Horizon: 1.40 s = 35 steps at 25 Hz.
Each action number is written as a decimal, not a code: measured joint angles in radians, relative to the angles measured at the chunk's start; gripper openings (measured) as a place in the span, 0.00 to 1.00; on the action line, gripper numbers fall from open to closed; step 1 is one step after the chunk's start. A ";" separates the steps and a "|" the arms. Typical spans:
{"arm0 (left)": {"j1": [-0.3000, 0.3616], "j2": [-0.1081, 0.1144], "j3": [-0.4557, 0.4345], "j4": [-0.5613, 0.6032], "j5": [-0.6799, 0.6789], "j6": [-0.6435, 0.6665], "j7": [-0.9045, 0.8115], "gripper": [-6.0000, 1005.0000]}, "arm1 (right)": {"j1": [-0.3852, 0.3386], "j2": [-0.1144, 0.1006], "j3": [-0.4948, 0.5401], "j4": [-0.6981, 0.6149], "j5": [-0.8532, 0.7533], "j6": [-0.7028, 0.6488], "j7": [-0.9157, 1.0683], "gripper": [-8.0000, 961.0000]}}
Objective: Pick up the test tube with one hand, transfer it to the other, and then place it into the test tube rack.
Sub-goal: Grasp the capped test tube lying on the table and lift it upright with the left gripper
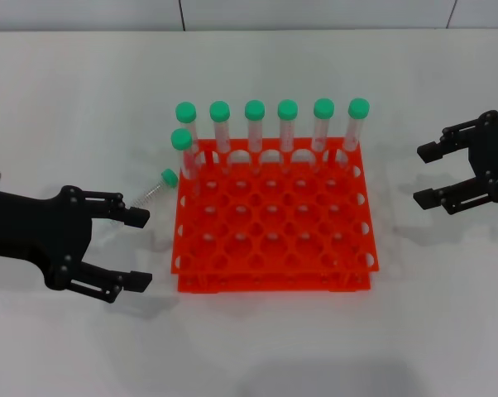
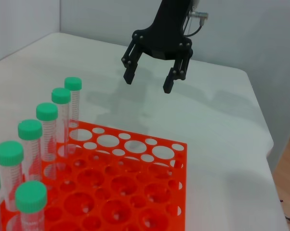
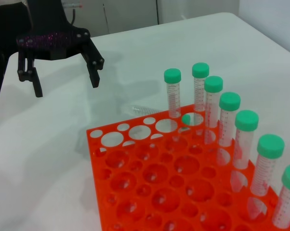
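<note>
A clear test tube with a green cap lies on the white table just left of the orange test tube rack. It also shows in the right wrist view. Several like tubes stand upright along the rack's far row, with one more in the second row at the left. My left gripper is open and empty, left of the rack and just nearer than the lying tube; it also shows in the right wrist view. My right gripper is open and empty, right of the rack.
The rack has mostly free holes in its nearer rows. The white table spreads around it; its far edge meets a wall. The table's edge and a drop show in the left wrist view.
</note>
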 joint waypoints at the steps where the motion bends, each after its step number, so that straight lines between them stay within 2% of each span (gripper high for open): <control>1: -0.001 0.000 0.000 0.000 0.000 0.000 0.000 0.87 | 0.000 0.000 0.000 0.000 0.000 0.000 0.000 0.75; 9: -0.003 0.002 -0.002 0.000 -0.004 -0.003 0.003 0.85 | 0.000 0.007 0.000 0.006 0.000 0.007 -0.013 0.75; 21: -0.017 -0.001 -0.064 0.005 -0.005 -0.003 -0.023 0.83 | -0.014 0.028 -0.011 0.010 -0.009 0.018 -0.027 0.75; 23: -0.029 0.003 -0.079 0.015 -0.007 -0.003 -0.077 0.83 | -0.015 0.029 -0.012 0.011 -0.010 0.024 -0.027 0.75; 27: -0.040 0.008 -0.068 0.117 0.001 0.006 -0.275 0.82 | -0.020 0.029 -0.029 0.011 -0.012 0.057 -0.027 0.75; 32: -0.053 0.012 0.019 0.305 0.050 0.022 -0.562 0.81 | -0.021 0.029 -0.051 0.009 -0.014 0.088 -0.027 0.75; 35: -0.084 0.022 0.073 0.354 0.103 0.029 -0.711 0.80 | -0.017 0.029 -0.052 0.010 -0.014 0.092 -0.026 0.75</control>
